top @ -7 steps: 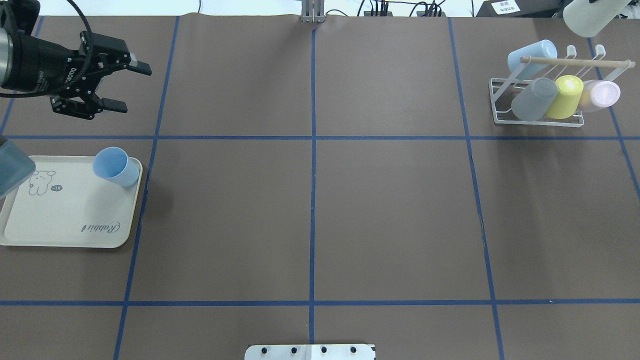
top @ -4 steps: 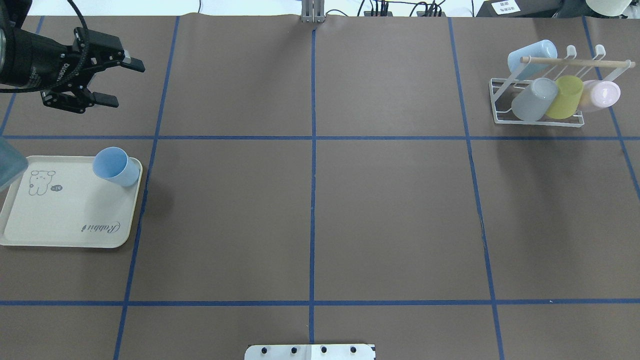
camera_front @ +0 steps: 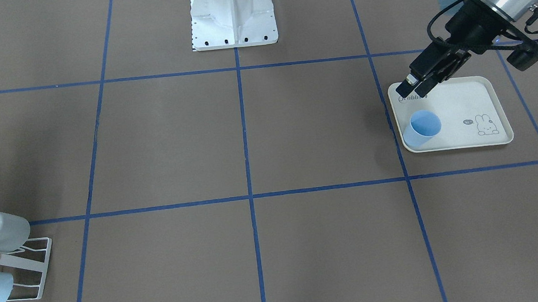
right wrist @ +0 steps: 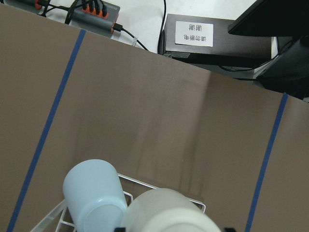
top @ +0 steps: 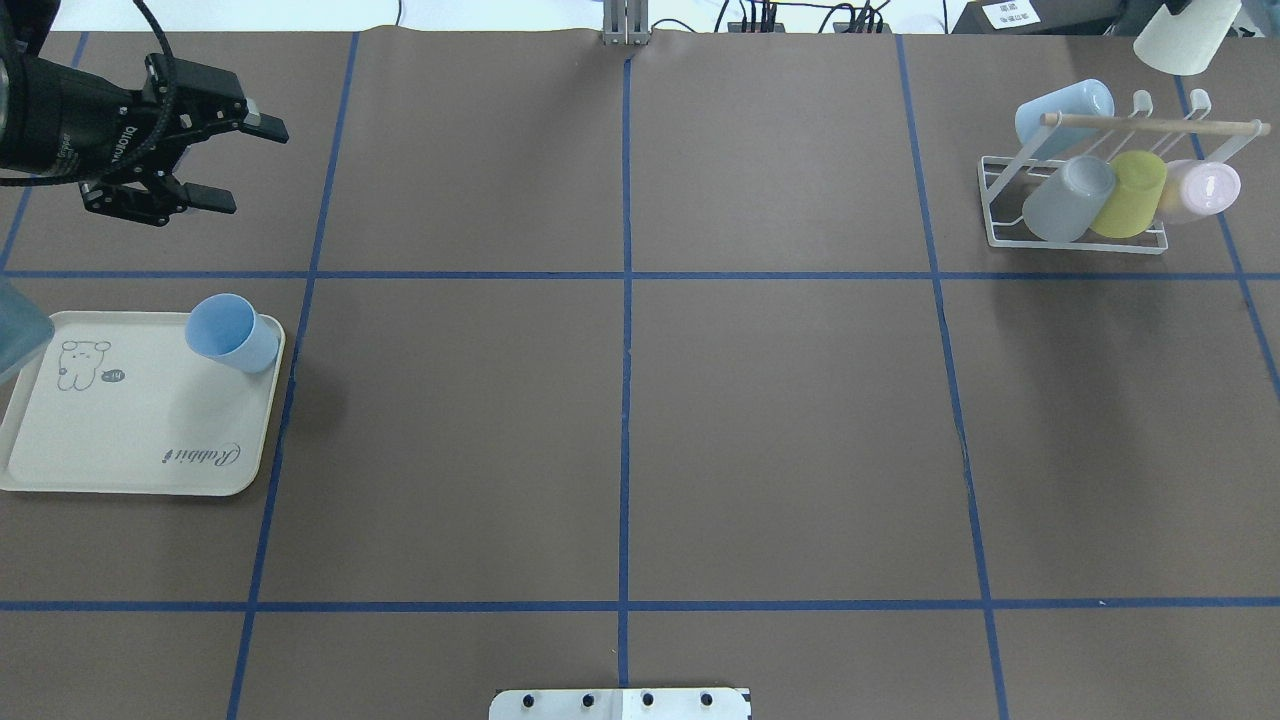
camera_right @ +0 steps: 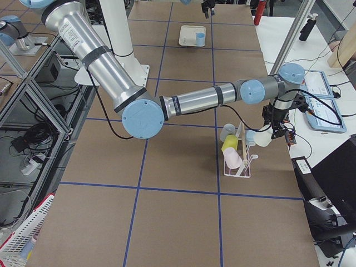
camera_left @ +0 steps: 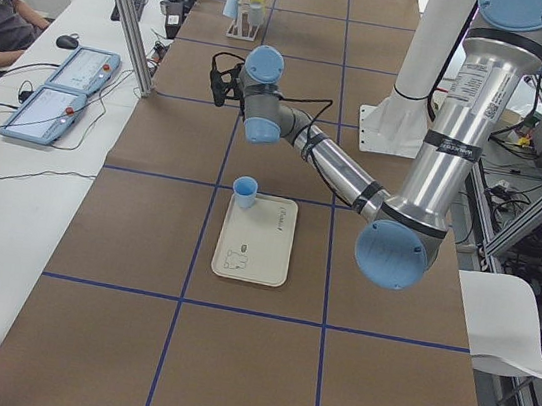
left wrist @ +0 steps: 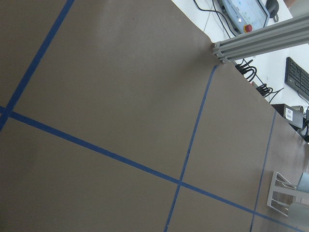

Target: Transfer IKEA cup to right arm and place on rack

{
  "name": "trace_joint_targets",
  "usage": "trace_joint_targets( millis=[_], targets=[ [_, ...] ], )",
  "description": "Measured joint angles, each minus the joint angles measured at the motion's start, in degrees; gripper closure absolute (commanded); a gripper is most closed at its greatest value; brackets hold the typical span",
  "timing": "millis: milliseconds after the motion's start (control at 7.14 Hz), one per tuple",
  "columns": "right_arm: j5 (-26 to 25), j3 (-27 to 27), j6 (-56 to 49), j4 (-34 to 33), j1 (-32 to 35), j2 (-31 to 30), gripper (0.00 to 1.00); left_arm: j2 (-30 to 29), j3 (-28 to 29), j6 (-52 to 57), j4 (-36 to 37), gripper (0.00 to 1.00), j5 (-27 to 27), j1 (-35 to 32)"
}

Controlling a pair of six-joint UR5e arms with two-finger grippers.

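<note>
L pincer [top: 258, 168] open, hardly moved; white cup [top: 1185, 45] further into view.

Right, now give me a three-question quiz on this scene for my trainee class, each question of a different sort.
1. True or false: the blue cup lies on its side on the tray.
2. Leaving out the white cup held in the air, how many cups sit on the rack? A two, B four, C six.
3. Fill in: the left gripper is ___ (open or shut).
Key: 1 false, it stands upright; 2 B; 3 open.
</note>
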Motion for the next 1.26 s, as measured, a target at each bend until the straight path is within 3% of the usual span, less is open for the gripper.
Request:
trace_joint_targets(
  millis=[1261],
  targets=[
    [-0.82,-4.96,-0.64,1.79,-2.46,-0.05,0.84,-0.25,-0.25,0.08,0.00,0.00,-0.01,0.10]
  ],
)
